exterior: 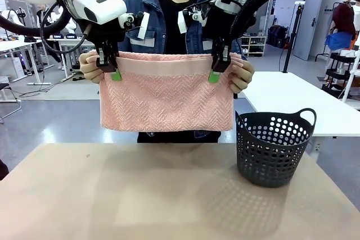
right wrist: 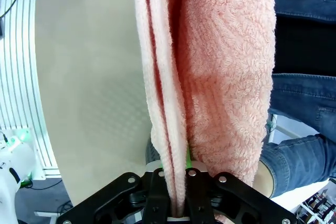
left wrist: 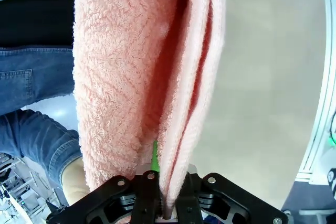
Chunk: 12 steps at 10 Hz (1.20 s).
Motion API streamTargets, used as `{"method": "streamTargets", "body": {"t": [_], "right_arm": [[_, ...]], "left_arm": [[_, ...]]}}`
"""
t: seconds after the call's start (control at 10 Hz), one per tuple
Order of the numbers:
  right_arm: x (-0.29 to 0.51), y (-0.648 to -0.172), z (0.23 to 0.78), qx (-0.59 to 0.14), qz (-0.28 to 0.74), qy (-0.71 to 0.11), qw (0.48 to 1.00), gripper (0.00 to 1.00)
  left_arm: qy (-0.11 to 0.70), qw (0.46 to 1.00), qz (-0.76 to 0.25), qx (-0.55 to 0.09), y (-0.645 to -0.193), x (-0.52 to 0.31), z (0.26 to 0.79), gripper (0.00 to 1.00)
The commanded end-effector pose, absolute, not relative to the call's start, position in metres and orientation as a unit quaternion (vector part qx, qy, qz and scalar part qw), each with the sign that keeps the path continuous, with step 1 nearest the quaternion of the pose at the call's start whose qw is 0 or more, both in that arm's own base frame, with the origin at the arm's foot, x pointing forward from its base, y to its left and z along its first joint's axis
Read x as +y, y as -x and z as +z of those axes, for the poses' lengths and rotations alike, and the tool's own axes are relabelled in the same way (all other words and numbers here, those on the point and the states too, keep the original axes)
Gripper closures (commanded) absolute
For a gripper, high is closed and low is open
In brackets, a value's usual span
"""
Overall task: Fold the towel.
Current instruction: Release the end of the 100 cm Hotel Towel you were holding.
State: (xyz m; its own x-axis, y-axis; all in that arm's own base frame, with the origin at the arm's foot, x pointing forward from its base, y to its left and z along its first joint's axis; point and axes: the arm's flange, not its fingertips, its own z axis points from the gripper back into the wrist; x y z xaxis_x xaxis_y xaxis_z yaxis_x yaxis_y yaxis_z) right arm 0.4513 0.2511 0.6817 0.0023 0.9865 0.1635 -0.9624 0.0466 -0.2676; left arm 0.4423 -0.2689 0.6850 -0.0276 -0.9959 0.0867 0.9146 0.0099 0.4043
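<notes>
Currently aloft over the far edge of the table: towel, salmon-pink, herringbone weave, smooth plain band along the top. Hung wide and flat toward the front camera, lower edge clear of the tabletop.

Left gripper: at the upper corner on the robot's left, pointing down. Fingers pinching the banded top edge, green pad on the front face. From the left wrist, same gripper clamped on the cloth, with the towel running away in several layers seen edge-on.

Right gripper: at the opposite upper corner, likewise pointing down and pinching the band. From the right wrist, gripper closed on thin layers of towel, thicker folds beside them.

Behind the towel: person in a denim jacket. One hand on the top edge just outside the left gripper. Other hand on the top edge just outside the right gripper.

Basket: dark, perforated, two loop handles. Upright on the table at the robot's right, below the towel's lower right corner and apart from it.
</notes>
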Motion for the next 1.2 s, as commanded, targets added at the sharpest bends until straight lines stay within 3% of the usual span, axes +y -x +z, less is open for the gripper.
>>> {"method": "streamTargets", "body": {"t": [0.0, 0.1, 0.2, 0.3, 0.4, 0.5, 0.6, 0.7, 0.8, 0.9, 1.1], "right_arm": [[0.251, -0.451, 0.682, -0.154, 0.689, 0.039, 0.707, 0.87], [0.246, -0.452, 0.684, -0.153, 0.691, 0.038, 0.705, 0.60], [0.244, -0.453, 0.687, -0.155, 0.687, 0.039, 0.708, 0.51], [0.242, -0.455, 0.690, -0.156, 0.683, 0.042, 0.712, 0.25], [0.241, -0.458, 0.691, -0.155, 0.682, 0.036, 0.714, 0.47], [0.241, -0.459, 0.694, -0.154, 0.678, 0.036, 0.718, 0.00], [0.241, -0.460, 0.697, -0.157, 0.676, 0.036, 0.719, 0.12], [0.241, -0.462, 0.701, -0.159, 0.671, 0.035, 0.723, 0.00], [0.240, -0.461, 0.705, -0.159, 0.669, 0.038, 0.725, 0.00], [0.239, -0.456, 0.713, -0.160, 0.667, 0.040, 0.726, 0.00], [0.226, -0.428, 0.755, -0.185, 0.650, 0.021, 0.736, 0.00]], "left_arm": [[-0.114, 0.688, -0.694, -0.178, -0.442, -0.269, 0.685, 0.61], [-0.124, 0.681, -0.698, -0.183, -0.442, -0.269, 0.689, 0.61], [-0.123, 0.686, -0.693, -0.185, -0.443, -0.270, 0.691, 0.26], [-0.118, 0.692, -0.687, -0.185, -0.444, -0.269, 0.693, 0.57], [-0.119, 0.693, -0.687, -0.186, -0.443, -0.268, 0.695, 0.00], [-0.119, 0.695, -0.683, -0.188, -0.445, -0.267, 0.699, 0.23], [-0.116, 0.702, -0.676, -0.191, -0.446, -0.265, 0.702, 0.00], [-0.112, 0.706, -0.673, -0.190, -0.445, -0.264, 0.705, 0.00], [-0.110, 0.706, -0.673, -0.191, -0.443, -0.263, 0.709, 0.00], [-0.056, 0.706, -0.680, -0.191, -0.438, -0.263, 0.718, 0.00], [-0.059, 0.748, -0.632, -0.194, -0.417, -0.251, 0.755, 0.00]]}}
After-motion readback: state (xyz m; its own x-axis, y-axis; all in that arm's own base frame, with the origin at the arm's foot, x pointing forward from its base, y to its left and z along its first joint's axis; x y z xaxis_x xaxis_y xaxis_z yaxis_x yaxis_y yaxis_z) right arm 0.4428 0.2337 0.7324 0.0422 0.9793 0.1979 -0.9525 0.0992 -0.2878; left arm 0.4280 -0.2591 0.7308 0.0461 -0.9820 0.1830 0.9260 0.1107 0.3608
